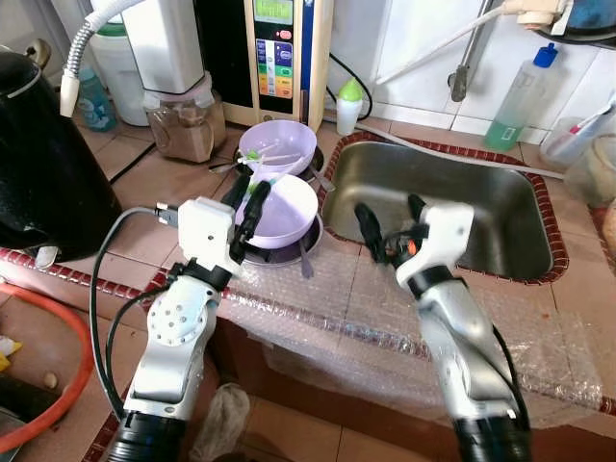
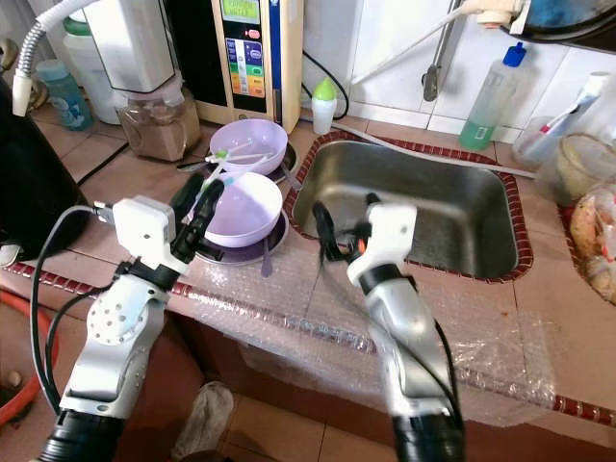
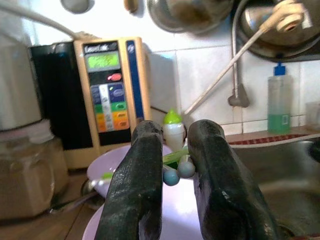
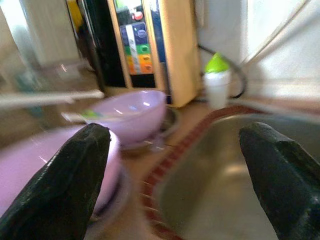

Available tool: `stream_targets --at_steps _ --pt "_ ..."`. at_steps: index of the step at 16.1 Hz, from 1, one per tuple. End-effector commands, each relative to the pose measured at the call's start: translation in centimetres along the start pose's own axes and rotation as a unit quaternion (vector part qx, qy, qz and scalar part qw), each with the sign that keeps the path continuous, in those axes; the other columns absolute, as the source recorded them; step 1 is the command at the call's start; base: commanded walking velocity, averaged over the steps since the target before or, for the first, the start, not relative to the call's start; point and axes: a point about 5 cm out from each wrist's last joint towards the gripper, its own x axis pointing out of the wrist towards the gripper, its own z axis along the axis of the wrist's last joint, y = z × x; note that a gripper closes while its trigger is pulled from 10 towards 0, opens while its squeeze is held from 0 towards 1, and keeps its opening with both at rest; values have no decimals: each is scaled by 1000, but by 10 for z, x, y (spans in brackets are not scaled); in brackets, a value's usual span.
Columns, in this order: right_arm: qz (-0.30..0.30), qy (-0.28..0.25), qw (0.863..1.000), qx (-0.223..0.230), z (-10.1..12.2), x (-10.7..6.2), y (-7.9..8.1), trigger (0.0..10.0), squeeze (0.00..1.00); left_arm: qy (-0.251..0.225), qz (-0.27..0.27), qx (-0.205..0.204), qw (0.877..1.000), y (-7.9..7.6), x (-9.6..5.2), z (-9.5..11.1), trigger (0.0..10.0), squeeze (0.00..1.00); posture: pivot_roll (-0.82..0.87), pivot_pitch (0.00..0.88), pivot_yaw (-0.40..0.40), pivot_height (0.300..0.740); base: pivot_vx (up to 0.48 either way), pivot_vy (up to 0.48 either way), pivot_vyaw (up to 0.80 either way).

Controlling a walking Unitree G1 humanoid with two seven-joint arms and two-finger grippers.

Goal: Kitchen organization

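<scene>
Two lilac bowls stand left of the steel sink (image 1: pixel 438 188). The near bowl (image 1: pixel 294 207) rests on a dark plate (image 1: pixel 284 254); the far bowl (image 1: pixel 294 140) holds several white and green utensils (image 1: pixel 265 152). My left gripper (image 1: pixel 252 189) hangs over the near bowl's left rim, its fingers (image 3: pixel 140 180) close together on two thin utensils. At the sink's left rim my right gripper (image 1: pixel 390 221) stands open with nothing between its fingers (image 4: pixel 75 175).
Bubble wrap (image 1: pixel 375 313) covers the counter's front edge. A black appliance (image 1: pixel 38 164) stands at the left, with a blender jar (image 1: pixel 183 125) and a water machine (image 1: pixel 284 48) behind the bowls. A green-capped bottle (image 1: pixel 348 104) and a soap bottle (image 1: pixel 520 101) line the wall.
</scene>
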Motion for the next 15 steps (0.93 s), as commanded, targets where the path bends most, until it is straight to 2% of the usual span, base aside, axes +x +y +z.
stream_targets --at_steps 1,2,3,5,6,7,11,12,13,15 --pt "11 -4 999 48 8 3 2 10000 0 -7 -15 1 1000 -3 4 5 0 0 1 0 21 740 0 0 0" --pt "33 1 990 134 11 7 10 10000 0 -7 -34 -1 999 -9 6 5 0 0 1 0 20 740 0 0 0" --pt "49 11 977 209 10 9 15 10000 0 -13 -80 10 997 -21 11 8 0 0 3 0 18 740 0 0 0" --pt "59 14 974 218 13 12 16 10000 0 -12 -100 3 995 -27 15 7 0 0 3 0 18 740 0 0 0" --pt "65 15 959 274 15 17 20 10000 0 -2 -128 -6 992 -35 15 3 0 0 3 0 18 740 0 0 0" --pt "74 16 952 296 16 20 22 10000 0 -3 -133 -6 991 -38 15 2 0 0 3 0 20 740 0 0 0" --pt "82 8 943 322 27 33 23 10000 0 5 -138 -22 990 -43 15 -2 0 0 4 0 24 740 0 0 0" --pt "81 8 937 340 28 36 23 3647 0 4 -139 -24 990 -45 15 -2 0 0 2 0 25 740 0 0 0" --pt "78 10 934 349 27 37 22 0 0 4 -140 -25 990 -45 15 -2 0 0 2 0 24 740 0 0 0" --pt "62 24 918 391 20 41 24 0 0 1 -142 -30 989 -49 16 -1 0 0 3 0 24 740 0 0 0"
